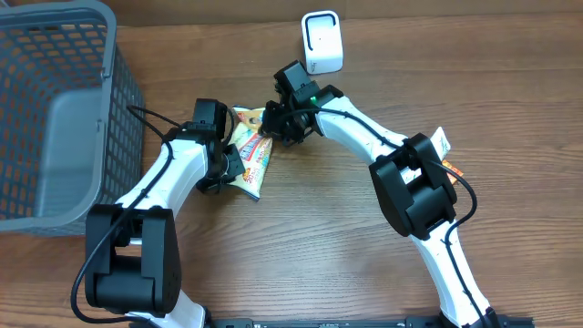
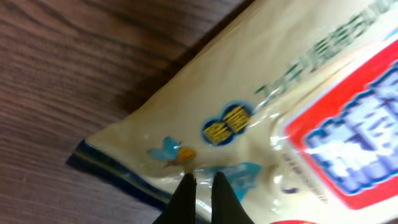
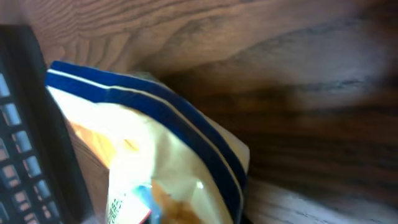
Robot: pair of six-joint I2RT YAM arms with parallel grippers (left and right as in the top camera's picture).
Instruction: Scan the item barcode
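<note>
A yellow snack packet (image 1: 252, 153) with red and blue print lies between both arms on the wooden table. My left gripper (image 1: 224, 167) sits at its lower left edge. In the left wrist view the two dark fingertips (image 2: 186, 190) stand almost together on the packet (image 2: 298, 93), shut on its film. My right gripper (image 1: 273, 128) is at the packet's upper right corner. In the right wrist view the packet's blue-striped end (image 3: 155, 149) fills the lower frame and hides the fingers, which are shut on it. The white scanner (image 1: 322, 41) stands at the back, beyond the right gripper. No barcode shows.
A grey plastic basket (image 1: 55, 109) fills the left side of the table (image 1: 301, 246), close to the left arm. A small white and orange item (image 1: 443, 146) lies at the right, partly behind the right arm.
</note>
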